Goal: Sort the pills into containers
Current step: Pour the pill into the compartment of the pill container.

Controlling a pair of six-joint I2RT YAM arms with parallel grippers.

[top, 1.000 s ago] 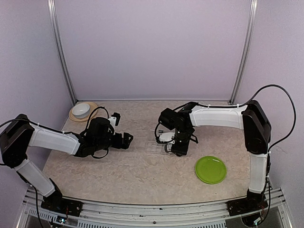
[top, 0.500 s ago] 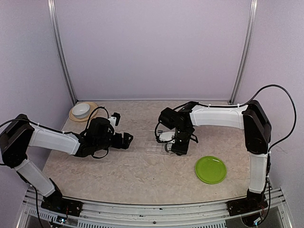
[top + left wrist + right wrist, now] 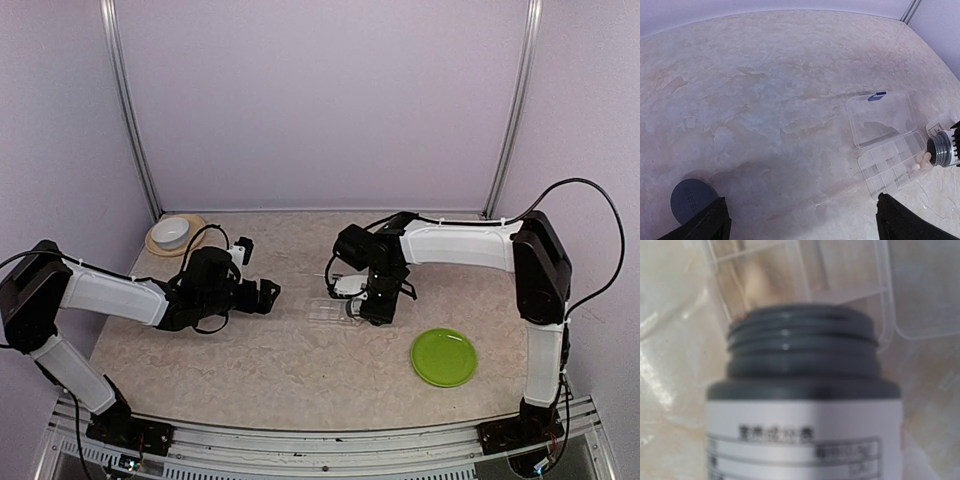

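The containers are one clear compartment box (image 3: 892, 169) lying on the table with its lid (image 3: 882, 117) folded open and a blue latch (image 3: 876, 96); it also shows in the top view as the box (image 3: 325, 310). My right gripper (image 3: 372, 300) is shut on a white-labelled bottle (image 3: 802, 440), which is tipped with its dark threaded neck (image 3: 802, 342) over the box's edge. A few whitish pills (image 3: 921, 158) sit at the bottle's mouth (image 3: 940, 150) above a compartment. My left gripper (image 3: 805, 226) hangs open over bare table, left of the box.
A grey bottle cap (image 3: 692, 200) lies by my left finger. A green plate (image 3: 443, 357) sits at the front right. A white bowl on a tan saucer (image 3: 172, 233) stands at the back left. A small white object (image 3: 941, 121) lies beside the bottle.
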